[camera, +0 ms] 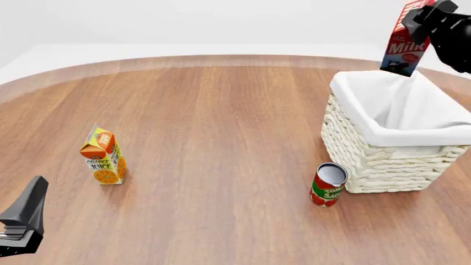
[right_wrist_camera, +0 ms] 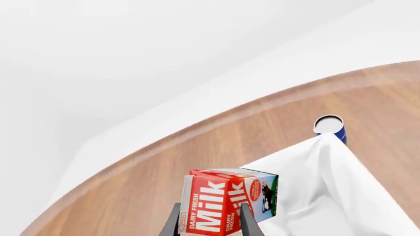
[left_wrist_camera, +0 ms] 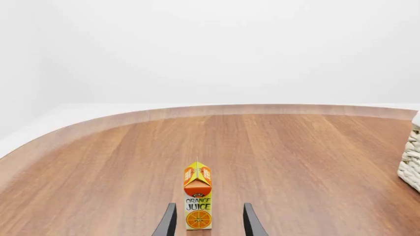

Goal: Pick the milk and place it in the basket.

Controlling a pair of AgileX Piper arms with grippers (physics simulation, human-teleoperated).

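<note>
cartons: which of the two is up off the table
The milk, red with white lettering, held in the right gripper above the basket. The orange juice carton stands on the table.

The milk (camera: 405, 45) is showing red with white lettering; the basket (camera: 383, 160) white wicker, white lining; the juice (camera: 103, 156) orange-yellow; the can (camera: 327, 185) red-green; the table (camera: 220, 121) brown woodgrain.

A bare simulated test bench, not a lived-in room: a rounded wooden table (camera: 220, 121) stands against plain white, featureless walls. Around the wicker basket (camera: 383, 160), the landmark, only grocery props stand: a tomato can (camera: 327, 185) just beside it and an orange juice carton (camera: 103, 155) well apart.
</note>
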